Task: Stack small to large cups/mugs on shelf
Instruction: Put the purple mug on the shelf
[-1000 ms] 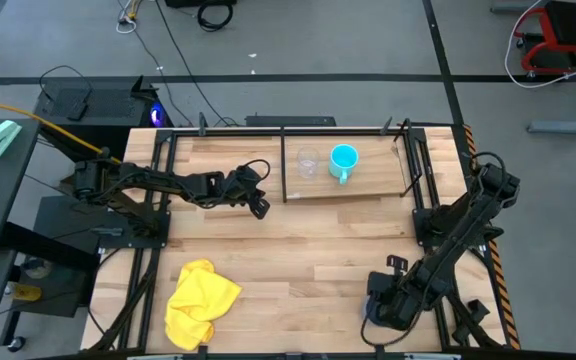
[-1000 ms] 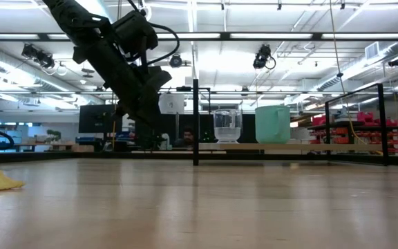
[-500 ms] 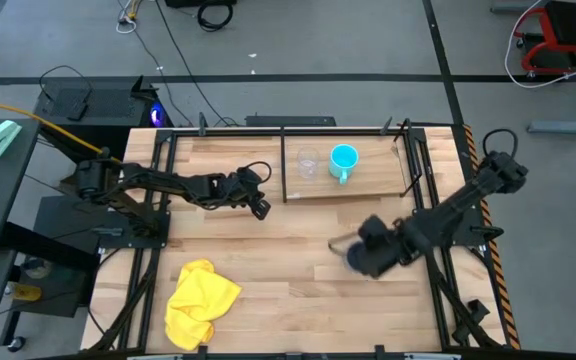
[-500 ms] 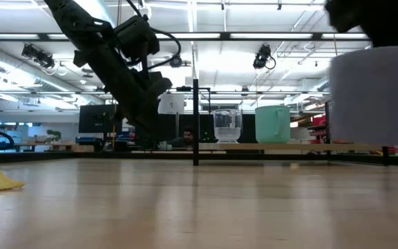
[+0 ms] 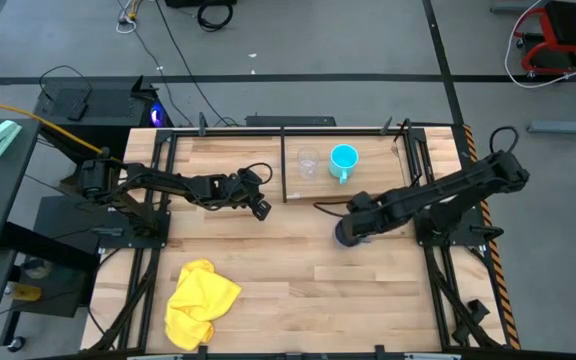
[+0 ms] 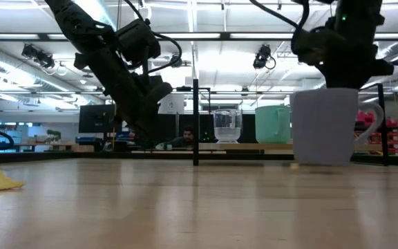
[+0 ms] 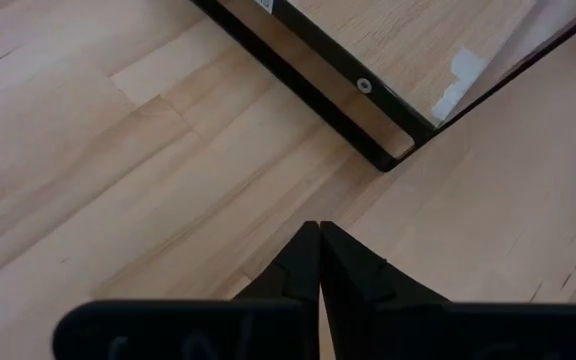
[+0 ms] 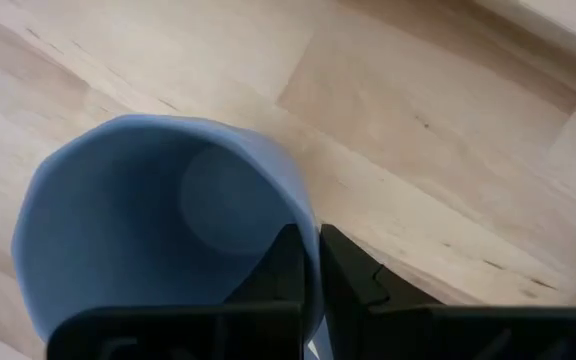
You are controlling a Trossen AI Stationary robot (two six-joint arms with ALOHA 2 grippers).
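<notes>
Carry the grey-blue handled mug (image 5: pixel 349 233) level and high enough to clear the thin light-wood shelf board (image 5: pixel 373 186) edge — it hangs near that edge, above the bench. The right pincer (image 8: pixel 306 262) is closed down on the mug's rim, one finger inside. The left pincer (image 7: pixel 319 262), fully closed and empty, waits beside the shelf's black upright.

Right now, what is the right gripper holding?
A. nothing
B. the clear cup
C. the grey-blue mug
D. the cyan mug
C: the right gripper is pinched on the rim of the grey-blue mug, in front of the shelf, where the clear cup and cyan mug stand.
</notes>
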